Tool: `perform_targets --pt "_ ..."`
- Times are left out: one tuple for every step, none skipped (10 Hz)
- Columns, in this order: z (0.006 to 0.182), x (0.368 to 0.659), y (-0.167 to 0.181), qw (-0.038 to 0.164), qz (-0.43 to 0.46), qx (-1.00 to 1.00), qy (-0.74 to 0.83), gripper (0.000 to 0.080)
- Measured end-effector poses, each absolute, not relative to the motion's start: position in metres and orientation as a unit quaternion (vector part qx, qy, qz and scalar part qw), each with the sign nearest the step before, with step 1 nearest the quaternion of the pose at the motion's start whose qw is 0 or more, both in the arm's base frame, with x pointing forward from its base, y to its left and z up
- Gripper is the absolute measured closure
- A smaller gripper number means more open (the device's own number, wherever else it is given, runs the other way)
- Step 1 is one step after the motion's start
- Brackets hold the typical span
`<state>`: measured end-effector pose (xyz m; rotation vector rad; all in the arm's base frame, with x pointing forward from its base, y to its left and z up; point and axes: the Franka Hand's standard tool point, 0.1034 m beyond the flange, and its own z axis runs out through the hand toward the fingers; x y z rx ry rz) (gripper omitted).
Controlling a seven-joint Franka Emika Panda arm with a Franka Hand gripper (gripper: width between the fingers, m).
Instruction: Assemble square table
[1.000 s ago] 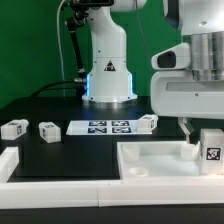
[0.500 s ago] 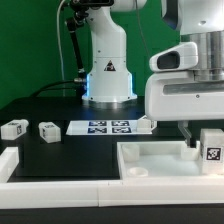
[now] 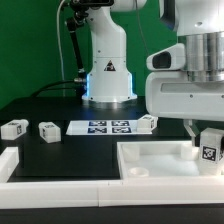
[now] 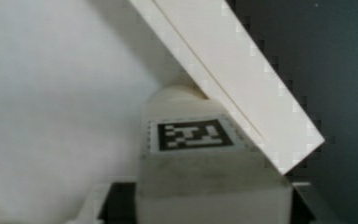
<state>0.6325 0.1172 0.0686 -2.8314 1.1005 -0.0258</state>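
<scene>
The white square tabletop (image 3: pixel 150 160) lies at the front right, raised rim up. My gripper (image 3: pixel 203 133) is shut on a stubby white leg (image 3: pixel 210 148) with a tag and holds it upright at the tabletop's corner on the exterior view's right. In the wrist view the leg (image 4: pixel 194 150) sits between my two fingers (image 4: pixel 119 203), its far end against the slanted rim (image 4: pixel 229 70) of the tabletop. Whether the leg sits in a corner socket is hidden.
Three more tagged legs lie on the black table: two on the exterior view's left (image 3: pixel 13 127) (image 3: pixel 47 130) and one (image 3: pixel 146 123) by the marker board (image 3: pixel 105 128). White border rails (image 3: pixel 40 190) run along the front. The arm's base (image 3: pixel 105 70) stands behind.
My gripper with the leg has shifted slightly toward the exterior view's left. The leg stays at the same corner of the tabletop. Nothing else moved.
</scene>
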Motion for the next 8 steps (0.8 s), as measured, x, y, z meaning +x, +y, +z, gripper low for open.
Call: perform_targets --pt "0.0687 0.6326 0.1166 0.052 -0.007 -0.918 0.392 0.0505" --pt "0.0686 0.6324 0.1164 0.05 0.002 -0.895 0.444 0.0506" --pt "0.0681 0.6329 0.1152 0.044 0.015 -0.864 0.502 0.0506" --pt "0.0678 0.6322 0.1136 0.041 0.029 -0.831 0.554 0.0505" --pt "0.0676 0.6319 0.1136 0.042 0.044 -0.787 0.614 0.0505" --pt "0.0698 0.6314 0.115 0.04 0.064 -0.739 0.67 0.0505" --pt "0.07 0.6334 0.1153 0.053 0.081 -0.661 0.744 0.0505" --pt "0.0691 0.6341 0.1134 0.064 0.099 -0.599 0.792 0.0505"
